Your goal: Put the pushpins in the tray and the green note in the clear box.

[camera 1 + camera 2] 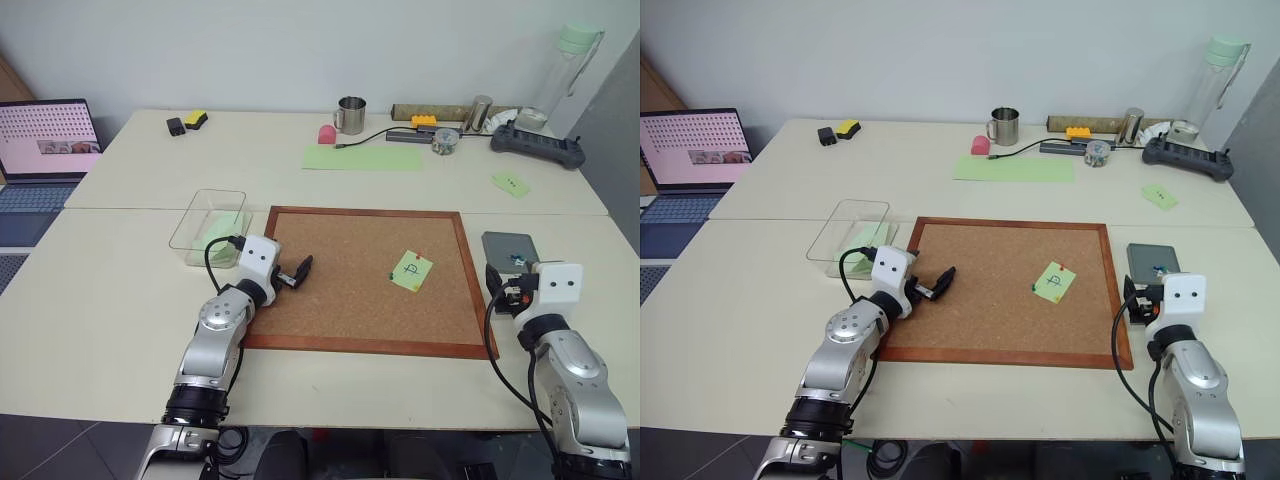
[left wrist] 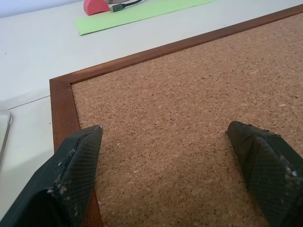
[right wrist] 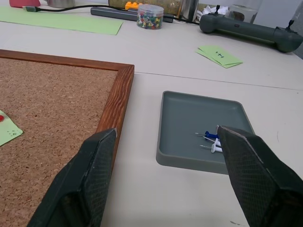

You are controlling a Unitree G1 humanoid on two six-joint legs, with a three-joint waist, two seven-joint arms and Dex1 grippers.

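Observation:
The green note lies on the cork board, right of its middle. A red pushpin sits at its upper right corner and a green pushpin at its left edge. The grey tray rests just right of the board and holds blue and white pins. At the board's left, the clear box has green paper inside. My left gripper hovers open and level over the board's left part, fingers apart. My right gripper is open near the tray's front edge, holding nothing.
A laptop stands at the far left. Along the back are a steel mug, a large pale-green sheet, a jar of pins, a black controller, a small green slip and a bottle.

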